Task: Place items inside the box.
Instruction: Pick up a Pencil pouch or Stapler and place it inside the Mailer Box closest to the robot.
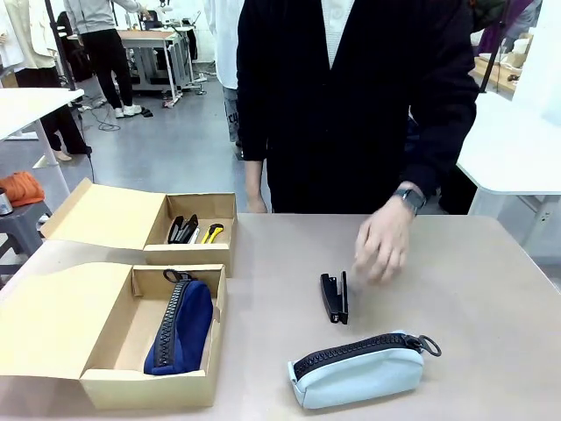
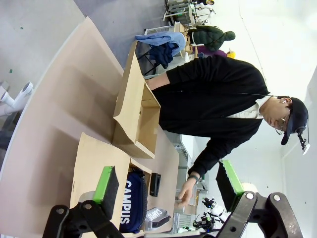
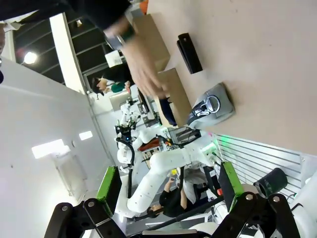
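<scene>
Two boxes point(image 1: 149, 390) point(image 1: 188, 259), two pouches point(image 1: 180, 329) point(image 1: 355, 373), one stapler point(image 1: 334, 298) — left fingers point(image 2: 105, 182), right fingers point(image 3: 110, 182) spread wide, empty.

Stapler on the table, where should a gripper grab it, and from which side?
Take the stapler at mid-length, likely from above, jaws closing across its narrow width: it lies flat, long axis pointing roughly away from the robot, with bare table on both long sides.

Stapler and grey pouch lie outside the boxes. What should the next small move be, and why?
Probably lower the right gripper, open and empty, toward the black stapler, once the person's hand hovering near it clears. It lies loose on the table, while the far box already holds small desk things.
</scene>
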Robot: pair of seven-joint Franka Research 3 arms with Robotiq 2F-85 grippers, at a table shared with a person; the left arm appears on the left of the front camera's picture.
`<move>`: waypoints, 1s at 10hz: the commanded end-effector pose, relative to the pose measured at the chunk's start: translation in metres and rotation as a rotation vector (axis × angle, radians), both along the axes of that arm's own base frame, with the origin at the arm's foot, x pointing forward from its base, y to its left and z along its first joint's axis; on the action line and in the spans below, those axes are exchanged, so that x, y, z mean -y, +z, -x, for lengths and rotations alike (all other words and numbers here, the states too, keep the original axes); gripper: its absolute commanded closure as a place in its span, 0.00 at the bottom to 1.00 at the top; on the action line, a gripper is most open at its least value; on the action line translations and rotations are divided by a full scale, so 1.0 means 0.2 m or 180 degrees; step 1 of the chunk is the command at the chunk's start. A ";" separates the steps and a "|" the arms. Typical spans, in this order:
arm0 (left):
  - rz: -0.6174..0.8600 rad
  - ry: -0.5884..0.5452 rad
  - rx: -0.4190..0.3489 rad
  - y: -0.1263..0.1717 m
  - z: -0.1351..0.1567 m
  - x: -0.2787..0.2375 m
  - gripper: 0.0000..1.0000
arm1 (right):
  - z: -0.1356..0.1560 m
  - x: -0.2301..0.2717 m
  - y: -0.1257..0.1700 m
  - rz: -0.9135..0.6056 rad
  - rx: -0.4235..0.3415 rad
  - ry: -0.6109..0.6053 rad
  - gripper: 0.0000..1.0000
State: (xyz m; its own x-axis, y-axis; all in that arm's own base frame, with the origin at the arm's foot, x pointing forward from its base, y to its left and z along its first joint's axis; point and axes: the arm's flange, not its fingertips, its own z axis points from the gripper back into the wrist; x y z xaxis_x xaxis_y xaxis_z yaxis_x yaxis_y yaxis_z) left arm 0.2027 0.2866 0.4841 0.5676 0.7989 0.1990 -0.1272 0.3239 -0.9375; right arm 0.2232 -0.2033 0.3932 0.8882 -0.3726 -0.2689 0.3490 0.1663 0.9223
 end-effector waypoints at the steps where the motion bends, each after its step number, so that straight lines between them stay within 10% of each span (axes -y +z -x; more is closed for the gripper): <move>1: 0.0000 -0.0004 0.0083 0.00 -0.01 0.00 0.00 | 0.00 0.00 0.00 0.0000 0.0000 0.0000 0.00; 5: 0.0000 -0.0004 0.0083 0.00 -0.01 0.00 0.00 | -0.58 -0.78 0.17 0.1249 0.0155 0.0968 0.00; 7: 0.0000 -0.0004 0.0083 0.00 -0.01 0.00 0.00 | -0.32 -0.31 0.19 0.0682 -0.0027 0.0693 0.00; 10: 0.0000 -0.0004 0.0083 0.00 -0.01 0.00 0.00 | 0.32 0.17 0.10 0.0173 0.0466 -0.0271 0.00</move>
